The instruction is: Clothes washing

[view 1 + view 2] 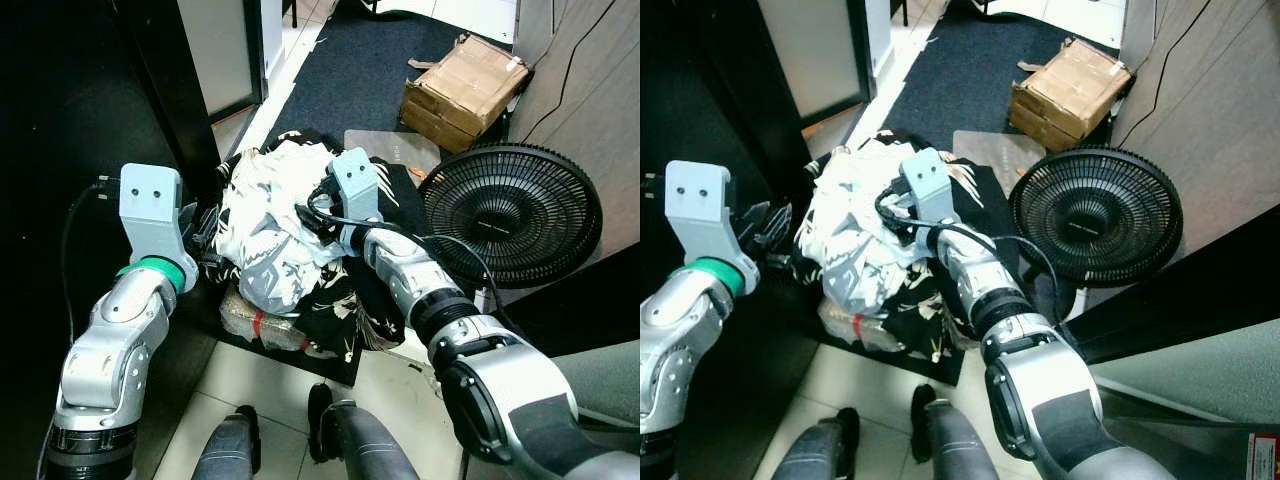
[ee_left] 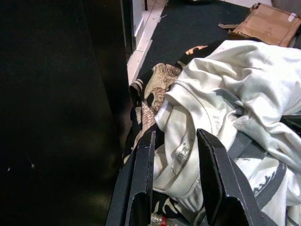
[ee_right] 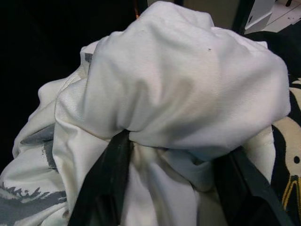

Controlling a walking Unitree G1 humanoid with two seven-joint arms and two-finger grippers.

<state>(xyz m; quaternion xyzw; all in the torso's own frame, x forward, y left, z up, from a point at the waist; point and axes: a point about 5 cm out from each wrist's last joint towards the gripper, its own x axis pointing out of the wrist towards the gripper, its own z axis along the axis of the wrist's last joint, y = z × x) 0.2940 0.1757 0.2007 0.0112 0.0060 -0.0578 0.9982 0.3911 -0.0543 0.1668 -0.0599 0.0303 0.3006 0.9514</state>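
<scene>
A: Right gripper (image 3: 169, 188) is buried in the white garment (image 1: 270, 215), fingers spread wide with a fat fold of cloth bulging between them, forearm reaching in from the near right.

B: And the left gripper (image 2: 175, 174)?

A: Pressed against the pile's left side, fingers apart around a hemmed edge of the same white cloth, elbow bent, wrist upright.

B: Where's the pile?

A: Heaped on a black patterned garment (image 1: 350, 300), running near to far across the floor.

B: Room to move?

A: Tight. Dark cabinet (image 1: 60, 120) hard left, black fan (image 1: 510, 215) just right, cardboard box (image 1: 465, 90) beyond; open carpet (image 1: 355, 65) far.
</scene>
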